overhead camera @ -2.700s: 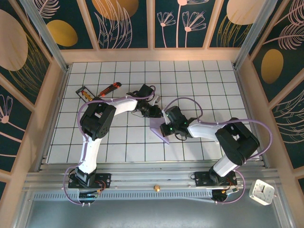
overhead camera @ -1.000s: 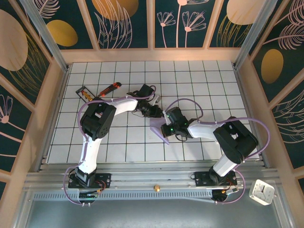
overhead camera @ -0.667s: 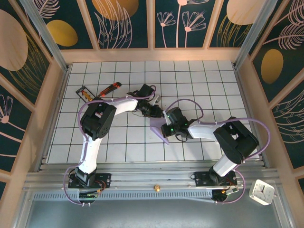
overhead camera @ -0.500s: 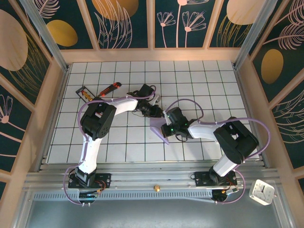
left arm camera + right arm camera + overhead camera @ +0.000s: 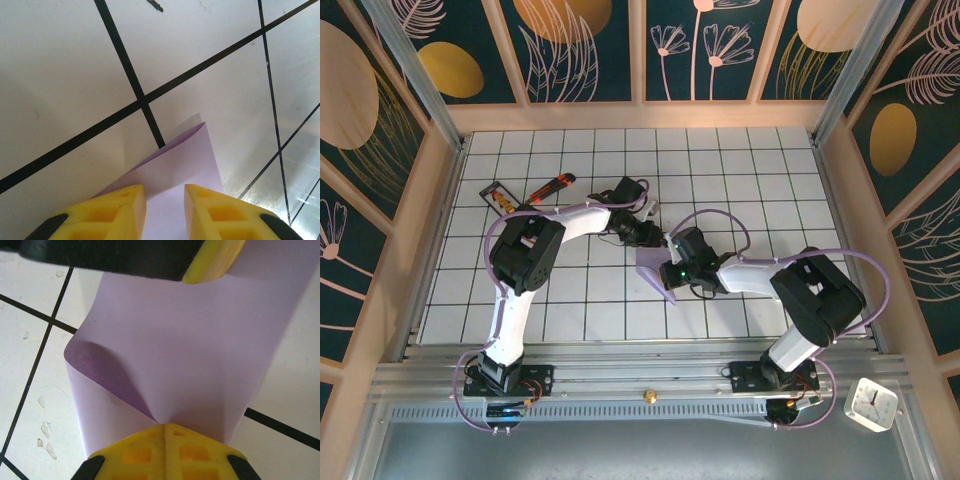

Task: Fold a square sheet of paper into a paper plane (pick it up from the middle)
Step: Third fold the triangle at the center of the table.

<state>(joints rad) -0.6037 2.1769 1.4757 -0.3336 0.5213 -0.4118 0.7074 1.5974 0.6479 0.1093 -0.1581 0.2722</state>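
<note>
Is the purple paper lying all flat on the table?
No, the paper curls up in a loop where the right gripper pinches it shut.

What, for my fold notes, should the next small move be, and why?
Probably open the left gripper wider and back it off: its jaws stand apart over the pale lavender square sheet of paper, gripping nothing, while the right gripper pinches it shut.

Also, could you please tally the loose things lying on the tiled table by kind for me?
Lavender paper sheet: 1
Red-orange utility knife: 1
Black-framed card: 1
Total: 3
</note>
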